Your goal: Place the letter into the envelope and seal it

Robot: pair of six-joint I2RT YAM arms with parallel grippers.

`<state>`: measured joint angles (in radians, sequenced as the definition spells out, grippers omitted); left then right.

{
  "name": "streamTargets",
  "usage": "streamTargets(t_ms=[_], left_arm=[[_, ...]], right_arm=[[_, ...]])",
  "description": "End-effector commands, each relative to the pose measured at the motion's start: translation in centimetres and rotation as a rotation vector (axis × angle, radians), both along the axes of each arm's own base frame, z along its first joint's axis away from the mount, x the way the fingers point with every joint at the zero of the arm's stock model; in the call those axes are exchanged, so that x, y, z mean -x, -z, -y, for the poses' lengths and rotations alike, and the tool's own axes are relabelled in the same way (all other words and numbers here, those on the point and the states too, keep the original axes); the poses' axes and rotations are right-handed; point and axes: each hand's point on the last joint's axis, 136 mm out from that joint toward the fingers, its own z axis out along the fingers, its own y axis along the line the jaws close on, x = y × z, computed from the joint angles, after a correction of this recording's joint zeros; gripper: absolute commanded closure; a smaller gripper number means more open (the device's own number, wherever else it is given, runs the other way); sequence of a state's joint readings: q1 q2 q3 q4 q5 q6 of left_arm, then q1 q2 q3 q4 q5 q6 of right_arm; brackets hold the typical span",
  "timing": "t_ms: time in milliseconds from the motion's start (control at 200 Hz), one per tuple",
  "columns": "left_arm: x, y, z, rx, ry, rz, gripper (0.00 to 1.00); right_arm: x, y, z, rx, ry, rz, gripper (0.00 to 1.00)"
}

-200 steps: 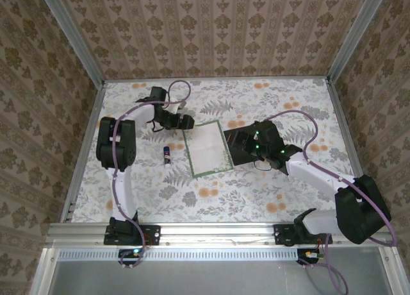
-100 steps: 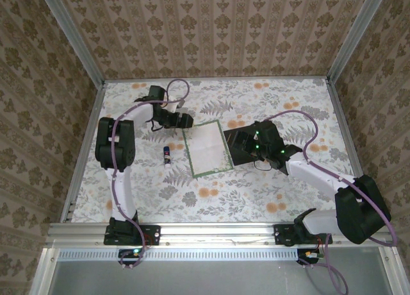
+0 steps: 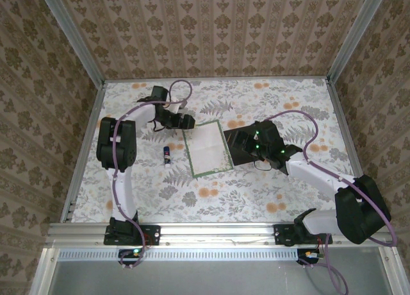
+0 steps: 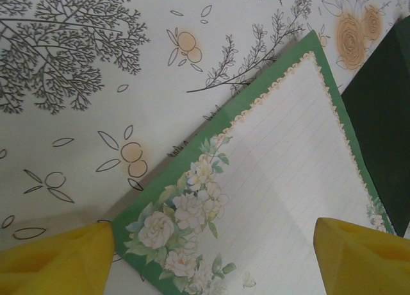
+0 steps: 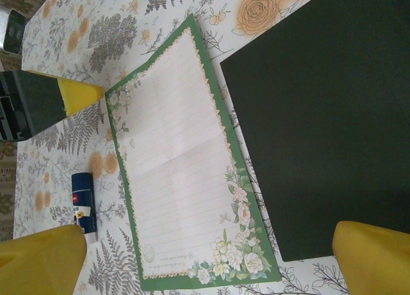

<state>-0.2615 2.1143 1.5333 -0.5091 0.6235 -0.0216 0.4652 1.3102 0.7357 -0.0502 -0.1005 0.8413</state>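
The letter (image 3: 207, 147), a white lined sheet with a green floral border, lies flat mid-table. The black envelope (image 3: 238, 155) lies flat just to its right, a narrow strip of tablecloth between them. My left gripper (image 3: 186, 122) hovers open at the letter's far left corner. In the left wrist view its yellow fingertips (image 4: 57, 256) straddle that flowered corner of the letter (image 4: 282, 179), with the envelope (image 4: 384, 109) at the right edge. My right gripper (image 3: 241, 141) is open above the envelope; its wrist view shows the letter (image 5: 179, 160) and envelope (image 5: 327, 115) side by side.
A small blue-and-white glue stick (image 3: 167, 154) lies left of the letter and appears again as the glue stick (image 5: 83, 202) in the right wrist view. Metal rails and patterned walls border the floral tablecloth. The near half of the table has free room.
The left gripper has shifted only slightly at the letter's far left corner. The right arm, letter and envelope have not moved.
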Motion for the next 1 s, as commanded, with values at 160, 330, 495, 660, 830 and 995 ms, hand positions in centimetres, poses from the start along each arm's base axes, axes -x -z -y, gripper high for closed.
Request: streamTargets(t_ms=[160,330,495,660,830,995], left_arm=[[-0.7,0.5,-0.6,-0.018,-0.010,0.004,0.19],[-0.5,1.1,-0.6,-0.019,-0.009,-0.012,0.19],[0.0,1.9,-0.5,-0.019,-0.004,-0.033,0.21],[0.4,1.7,0.0,-0.009,0.007,-0.037,0.24],[0.3,1.6,0.2,-0.013,0.007,-0.028,0.24],[-0.4,1.1,-0.5,-0.041,-0.018,0.001,0.22]], right_arm=[[-0.1,0.8,0.8,0.019,0.034,-0.014,0.00],[-0.1,0.9,0.8,0.017,0.036,-0.016,0.00],[-0.1,0.9,0.7,0.015,0.036,-0.016,0.00],[0.0,0.9,0.7,0.015,0.035,-0.017,0.00],[0.0,0.9,0.8,0.014,0.036,-0.015,0.00],[0.1,0.9,0.9,0.015,0.037,-0.014,0.00]])
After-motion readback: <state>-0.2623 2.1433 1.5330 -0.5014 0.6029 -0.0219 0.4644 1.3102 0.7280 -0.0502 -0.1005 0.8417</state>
